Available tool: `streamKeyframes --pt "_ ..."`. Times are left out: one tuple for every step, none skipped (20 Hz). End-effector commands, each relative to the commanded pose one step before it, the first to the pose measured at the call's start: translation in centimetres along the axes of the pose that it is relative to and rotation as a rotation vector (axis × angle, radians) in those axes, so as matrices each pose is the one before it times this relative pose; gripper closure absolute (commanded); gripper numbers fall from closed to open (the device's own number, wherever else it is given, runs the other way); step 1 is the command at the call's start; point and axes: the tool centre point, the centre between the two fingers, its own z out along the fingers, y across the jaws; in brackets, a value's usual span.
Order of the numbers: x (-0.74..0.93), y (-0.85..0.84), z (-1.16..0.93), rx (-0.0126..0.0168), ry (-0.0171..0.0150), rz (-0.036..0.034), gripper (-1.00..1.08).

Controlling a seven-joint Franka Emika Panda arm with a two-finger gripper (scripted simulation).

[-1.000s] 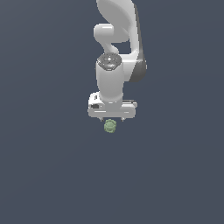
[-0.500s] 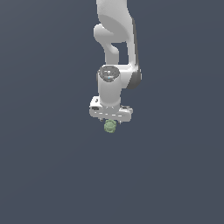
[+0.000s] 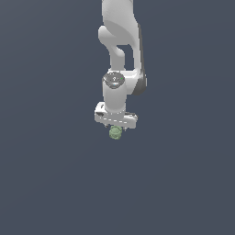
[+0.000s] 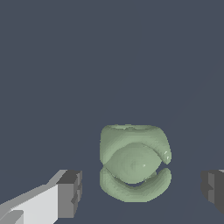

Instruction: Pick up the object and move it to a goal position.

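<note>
The object (image 3: 115,132) is a small pale green bumpy lump, seen just under the white arm's hand in the exterior view. In the wrist view the object (image 4: 134,162) sits between the two dark fingertips with clear gaps on both sides. My gripper (image 4: 140,189) is open around it, with one fingertip (image 4: 70,193) and the other (image 4: 213,188) both apart from the lump. In the exterior view the gripper (image 3: 115,128) hangs straight down over the object, and its fingers are mostly hidden by the hand.
A plain dark blue-grey surface (image 3: 55,183) fills both views. Nothing else stands on it.
The arm's wrist joint sits a little lower in the exterior view, and the hand has stayed at about the same height just over the object. The object has stayed where it was.
</note>
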Motion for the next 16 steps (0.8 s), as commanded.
streamKeyframes --pt "-0.012 -0.007 0.255 -0.00001 0.00001 0.00002 -0.92" --pt "-0.012 -0.007 0.241 0.00000 0.00000 0.00000 -0.92" --pt "-0.010 0.028 0.301 -0.00008 0.00015 0.00067 -0.92" --pt "-0.021 -0.011 0.375 0.00000 0.00000 0.00000 -0.92" --pt "-0.019 0.024 0.433 -0.00008 0.00015 0.00067 -0.92" --pt "-0.024 0.012 0.498 -0.00006 0.00011 0.00047 -0.92" --pt "-0.031 -0.016 0.560 0.00000 0.00000 0.00000 -0.92" --pt "-0.017 0.036 0.520 -0.00012 0.00022 0.00094 -0.92" --pt "-0.018 -0.015 0.465 0.00000 0.00000 0.00000 -0.92" --pt "-0.001 0.022 0.391 -0.00007 0.00016 0.00067 -0.92" --pt "0.002 -0.014 0.331 0.00000 0.00000 0.00000 -0.92" --pt "0.016 0.013 0.256 -0.00001 0.00011 0.00047 -0.92" --pt "0.017 -0.012 0.196 0.00000 0.00000 0.00000 -0.92" --pt "0.019 -0.010 0.134 0.00000 0.00000 0.00000 -0.92" --pt "0.015 -0.006 0.077 0.00000 0.00000 0.00000 -0.92" --pt "0.006 -0.002 0.025 0.00000 0.00000 0.00000 -0.92"
